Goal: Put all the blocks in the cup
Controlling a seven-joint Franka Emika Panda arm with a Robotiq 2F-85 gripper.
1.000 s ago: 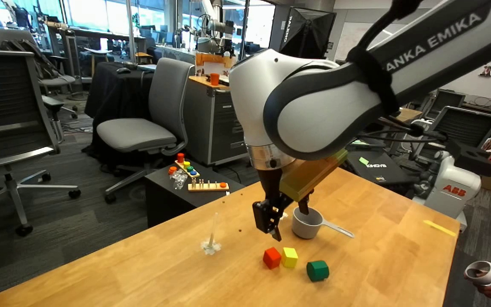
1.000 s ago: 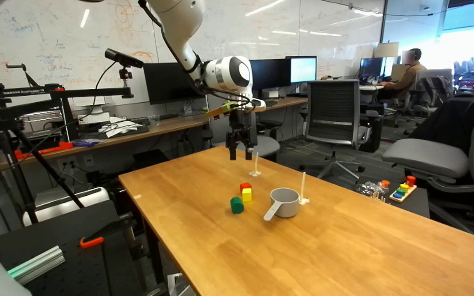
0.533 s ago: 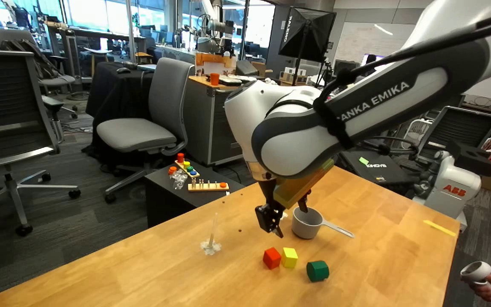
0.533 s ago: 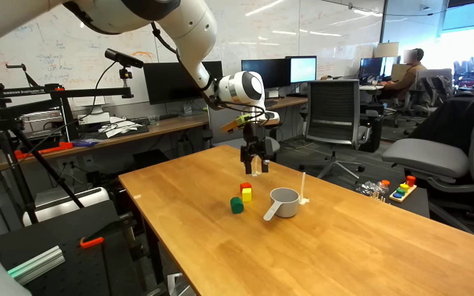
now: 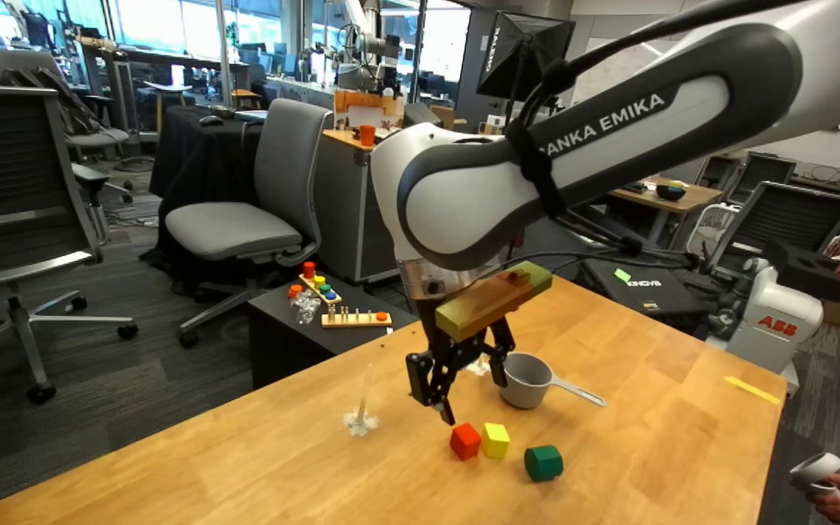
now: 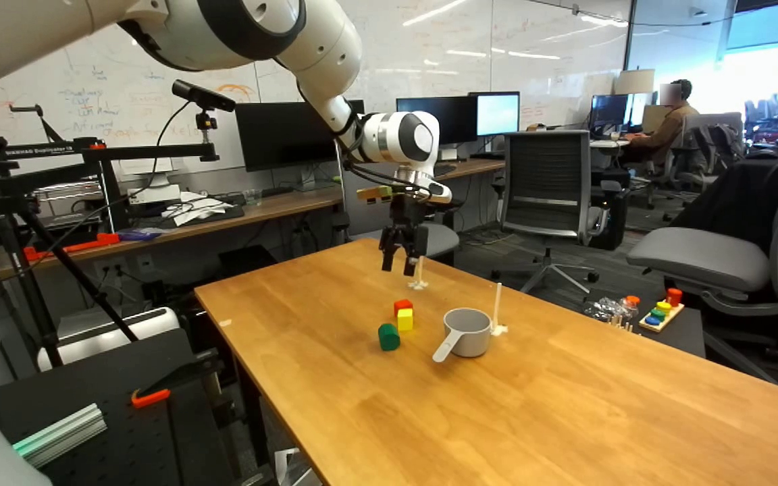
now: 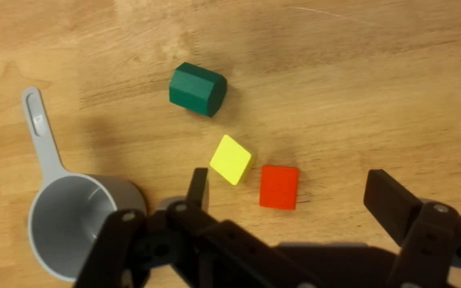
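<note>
Although the black two-finger gripper (image 7: 288,186) in the wrist view has its jaws spread wide and grips nothing, the red cube (image 7: 278,188) of apparently painted wood appears in the gap between them. The yellow cube (image 7: 231,160), also wood-like, lies just to its left. The green faceted prism (image 7: 197,90), likewise wood-like, rests on its side farther left. The grey round plastic-looking cup (image 7: 68,216) stands leftmost; no block shows in its visible interior.

In an exterior view, the gripper hangs above the wooden table (image 5: 609,467), mostly left of the cup. The red, yellow and green blocks lie on the near side, left to right.

In an exterior view, the cup's handle (image 6: 449,345) extends toward the near left. All three blocks lie left of the cup, the green one nearest.

Status: no block is in the cup; all three remain to be placed. The present step appears to be positioning for a first grasp, probably of the red cube.
</note>
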